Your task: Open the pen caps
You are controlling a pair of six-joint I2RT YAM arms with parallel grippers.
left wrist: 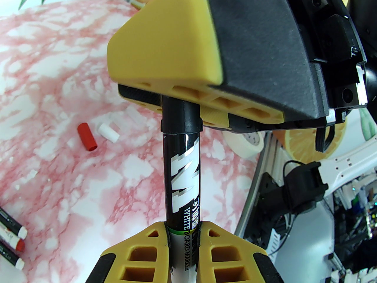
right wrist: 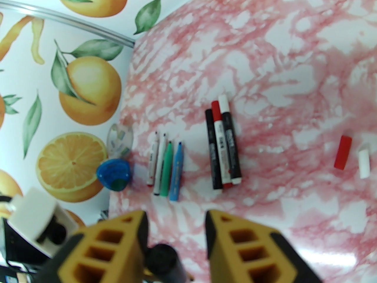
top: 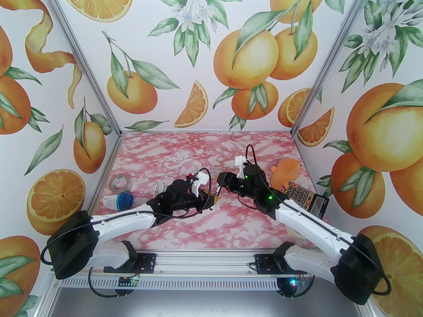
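The black cap (left wrist: 181, 116) sits on the end of the black marker (left wrist: 182, 169), and that marker is up off the pink marbled table (top: 198, 150), between my two wrists. My left gripper (left wrist: 182, 227) is clenched on the marker's barrel, over its white print. My right gripper (right wrist: 175, 215) reaches over the capped end with its jaws parted: the cap stands between my fingers, close against one and with a clear gap to the other, so I am not grasping it. On the table, left of the marker in my left wrist view, a loose red cap (left wrist: 87, 136) and a loose white cap (left wrist: 108, 132) lie just beside each other. Beyond the marker in my right wrist view, three thick markers (right wrist: 223, 144) lie side by side, touching, with four thin pens (right wrist: 165, 166) in a row to their left. From above, a tape roll (top: 120, 183) lies well to the left of the marker, and a calculator (top: 305, 198) and an orange toy (top: 286, 173) lie to its right
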